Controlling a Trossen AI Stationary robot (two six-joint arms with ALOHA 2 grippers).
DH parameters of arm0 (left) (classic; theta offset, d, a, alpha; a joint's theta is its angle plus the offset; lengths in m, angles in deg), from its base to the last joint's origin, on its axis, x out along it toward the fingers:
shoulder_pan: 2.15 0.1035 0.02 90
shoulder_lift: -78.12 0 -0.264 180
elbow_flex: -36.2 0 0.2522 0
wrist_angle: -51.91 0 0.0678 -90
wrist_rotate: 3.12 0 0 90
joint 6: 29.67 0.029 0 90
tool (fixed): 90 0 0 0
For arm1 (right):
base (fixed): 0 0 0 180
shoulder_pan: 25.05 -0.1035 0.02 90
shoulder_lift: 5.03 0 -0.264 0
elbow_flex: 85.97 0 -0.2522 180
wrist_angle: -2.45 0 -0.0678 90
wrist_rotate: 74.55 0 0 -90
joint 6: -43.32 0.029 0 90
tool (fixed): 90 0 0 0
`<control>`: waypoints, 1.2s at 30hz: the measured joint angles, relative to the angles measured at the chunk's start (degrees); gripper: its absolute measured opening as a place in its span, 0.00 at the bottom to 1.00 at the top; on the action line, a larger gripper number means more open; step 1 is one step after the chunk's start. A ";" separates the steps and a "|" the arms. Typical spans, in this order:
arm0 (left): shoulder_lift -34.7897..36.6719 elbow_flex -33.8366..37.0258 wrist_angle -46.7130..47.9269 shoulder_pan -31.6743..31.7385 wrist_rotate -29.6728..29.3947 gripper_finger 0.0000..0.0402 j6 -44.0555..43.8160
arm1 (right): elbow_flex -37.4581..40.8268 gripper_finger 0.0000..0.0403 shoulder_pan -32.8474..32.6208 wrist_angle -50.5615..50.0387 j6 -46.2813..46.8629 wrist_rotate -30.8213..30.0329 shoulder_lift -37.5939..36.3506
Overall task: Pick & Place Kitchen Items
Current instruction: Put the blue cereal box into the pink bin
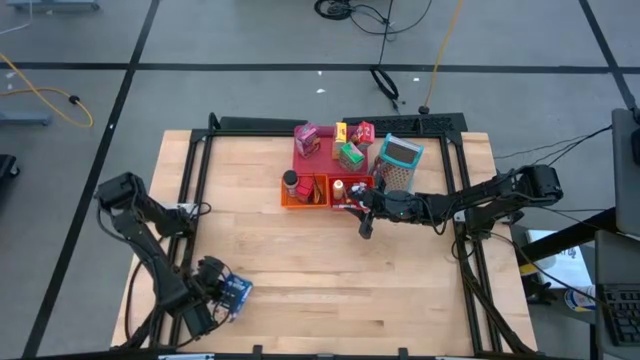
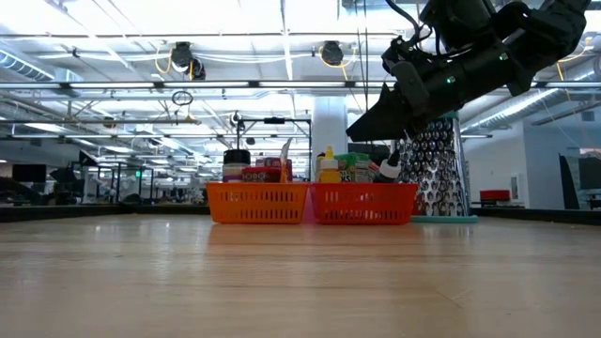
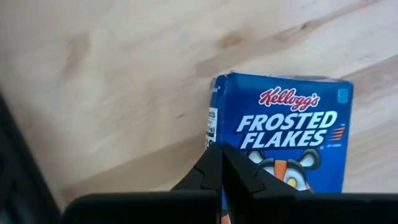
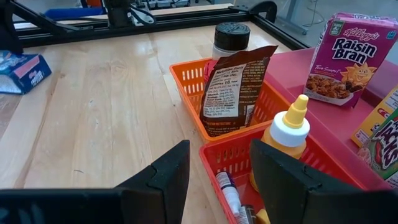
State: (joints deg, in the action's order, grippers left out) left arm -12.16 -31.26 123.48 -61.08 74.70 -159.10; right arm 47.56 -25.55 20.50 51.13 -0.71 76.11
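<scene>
With the left end effector (image 3: 222, 163) pressed together empty just beside the flat blue cardboard cereal box (image 1: 236, 289) at seven o'clock on the wooden counter (image 1: 330, 260), the box could be shoved away, while the right end effector (image 4: 219, 171) is held apart over the red plastic bin (image 4: 233, 158).

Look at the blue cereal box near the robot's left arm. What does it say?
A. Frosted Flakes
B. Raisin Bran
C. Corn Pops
A: the left wrist view shows the blue cereal box lying on the wooden table, printed Frosted Flakes.
</scene>
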 joint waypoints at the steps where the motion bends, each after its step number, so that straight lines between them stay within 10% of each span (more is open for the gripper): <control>1: 0.17 0.00 0.09 0.37 -0.52 0.00 0.59 | 0.00 0.40 0.00 0.00 0.31 0.00 0.00; 17: 5.56 0.00 2.23 3.85 -3.09 0.04 4.89 | 0.00 0.40 0.00 -0.47 0.51 0.00 0.00; 36: 5.67 0.00 -0.29 8.10 -3.35 0.52 10.24 | 0.02 0.40 0.00 -0.45 0.51 0.00 0.00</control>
State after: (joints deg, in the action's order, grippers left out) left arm -6.50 -31.26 123.19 -52.99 71.35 -148.86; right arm 47.59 -25.55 20.05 51.64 -0.71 76.11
